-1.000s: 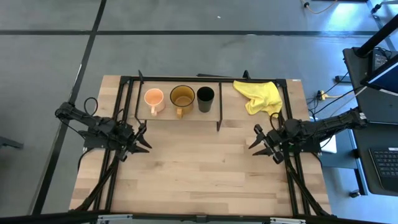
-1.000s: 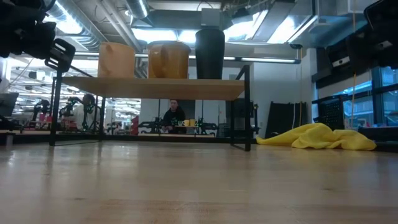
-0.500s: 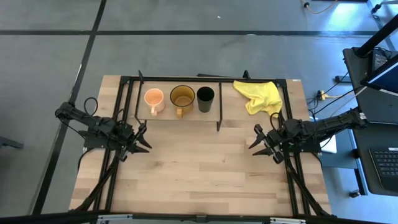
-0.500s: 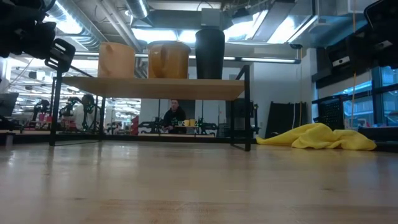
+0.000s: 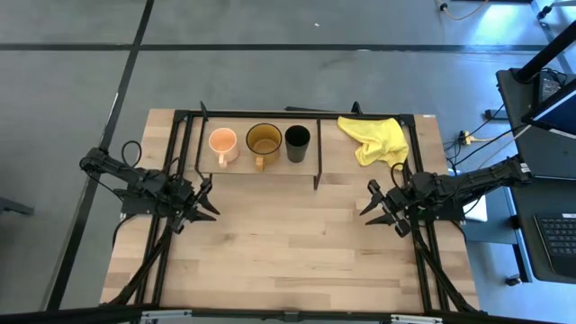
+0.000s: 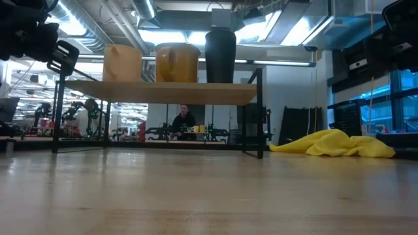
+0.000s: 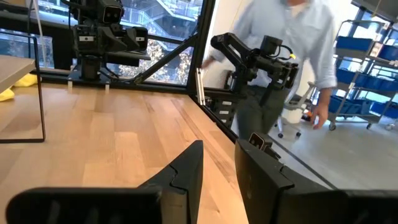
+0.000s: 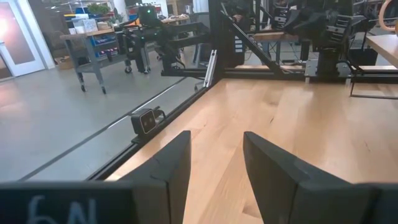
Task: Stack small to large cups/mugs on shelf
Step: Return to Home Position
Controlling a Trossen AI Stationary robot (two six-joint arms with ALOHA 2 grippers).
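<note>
Three vessels stand upright in a row on the shelf's wooden board at the table's far side: a peach-orange mug on the left, an amber-yellow mug in the middle, a black cup on the right. The low view shows them side by side: peach-orange mug, amber-yellow mug, black cup. My left gripper hovers open near the table's left edge, short of the shelf. My right gripper hovers open near the right edge. Neither touches anything.
A crumpled yellow cloth lies on the table right of the shelf, also in the low view. A person stands beyond the table in the left wrist view. Bare wooden tabletop spreads between both grippers.
</note>
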